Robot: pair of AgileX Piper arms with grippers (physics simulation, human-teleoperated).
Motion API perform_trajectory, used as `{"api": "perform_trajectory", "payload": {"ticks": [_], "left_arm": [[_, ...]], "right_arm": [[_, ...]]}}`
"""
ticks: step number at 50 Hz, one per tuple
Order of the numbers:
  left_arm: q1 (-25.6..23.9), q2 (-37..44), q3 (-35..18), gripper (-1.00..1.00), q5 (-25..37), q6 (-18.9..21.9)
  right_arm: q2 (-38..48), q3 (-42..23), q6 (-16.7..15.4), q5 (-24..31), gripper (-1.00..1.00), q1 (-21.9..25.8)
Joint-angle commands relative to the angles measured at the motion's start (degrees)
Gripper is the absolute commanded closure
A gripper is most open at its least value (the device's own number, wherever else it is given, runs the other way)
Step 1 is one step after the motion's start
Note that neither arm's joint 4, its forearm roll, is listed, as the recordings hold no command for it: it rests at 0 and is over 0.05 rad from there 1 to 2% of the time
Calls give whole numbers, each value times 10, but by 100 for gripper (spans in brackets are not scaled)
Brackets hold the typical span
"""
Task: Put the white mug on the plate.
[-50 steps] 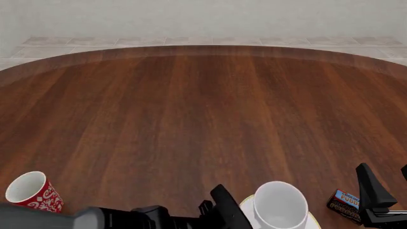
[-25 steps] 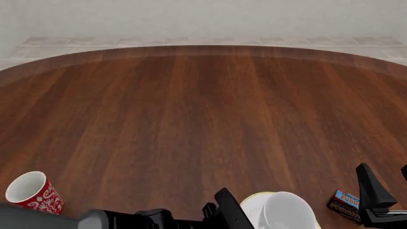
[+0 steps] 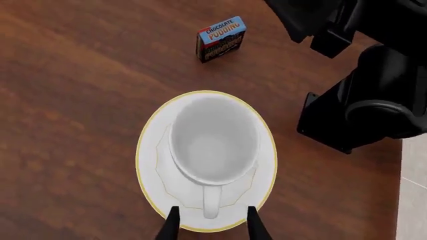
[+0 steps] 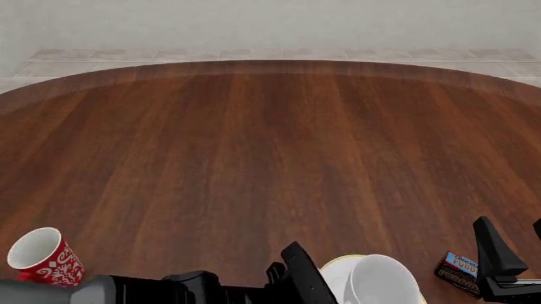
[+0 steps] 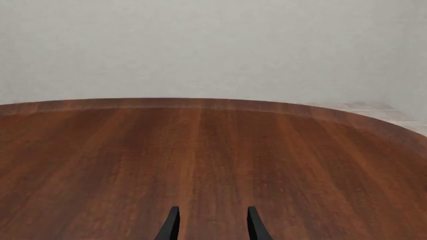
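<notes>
The white mug [image 3: 213, 145] stands upright on the plate [image 3: 150, 165], its handle pointing toward my left gripper [image 3: 212, 223]. That gripper is open, its two fingertips apart on either side of the handle and not touching it. In the front view the white mug [image 4: 382, 280] and the plate [image 4: 332, 271] sit at the near edge, right of centre, with the left gripper's dark finger [image 4: 300, 269] just beside them. My right gripper [image 4: 515, 239] hovers at the near right, open and holding nothing.
A red patterned mug [image 4: 42, 256] stands upright at the near left. A chocolate pudding box [image 4: 457, 269] rests between the plate and the right gripper. The right arm [image 3: 373, 100] crosses the left wrist view. Bare wooden table [image 4: 270, 158] stretches ahead.
The white mug came down from a raised position onto the plate. Since then the left arm has drawn back slightly to the left. The right arm has not moved.
</notes>
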Motion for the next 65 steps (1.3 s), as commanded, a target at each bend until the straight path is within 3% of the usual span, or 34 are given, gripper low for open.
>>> {"api": "perform_trajectory", "payload": {"ticks": [1,17,38,47,65], "left_arm": [[4,-47,6,-100,23,13],[21,-121,39,-100,38,20],[69,-340,118,-100,55,33],[85,-381,147,-100,62,30],[92,-434,154,-100,78,33]], "right_arm": [[0,0,0,0,-100,0],[0,0,0,0,-100,0],[0,0,0,0,-100,0],[0,0,0,0,-100,0],[0,0,0,0,-100,0]]}}
